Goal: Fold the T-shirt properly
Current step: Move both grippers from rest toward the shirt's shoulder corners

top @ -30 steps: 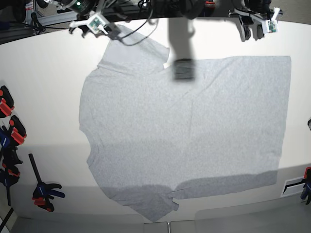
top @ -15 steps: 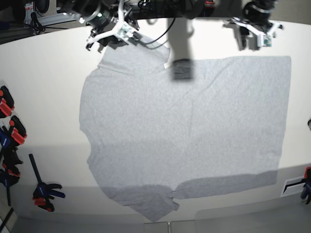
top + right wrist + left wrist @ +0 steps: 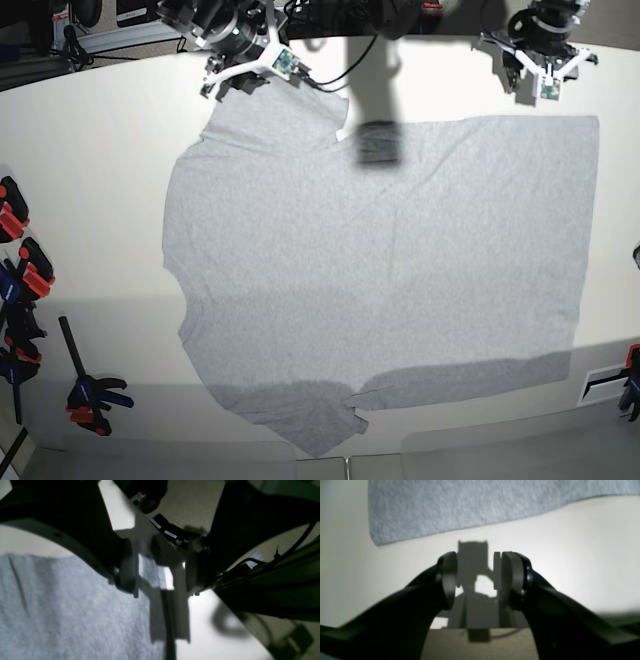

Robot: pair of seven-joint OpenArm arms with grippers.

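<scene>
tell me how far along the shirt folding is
Done: the T-shirt lies spread flat on the table, plain side up, with no fold in it.

In hand: nothing. The left gripper is open over bare table just off a shirt corner, and the right gripper is open above a sleeve edge. Neither holds cloth.

Left: every fold.

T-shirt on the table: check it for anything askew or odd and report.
The T-shirt lies spread flat and plain side up, not yet folded. Its lower sleeve is slightly rumpled, with a small flap turned up at the armpit, and light creases cross the body. No damage or stain shows.
</scene>
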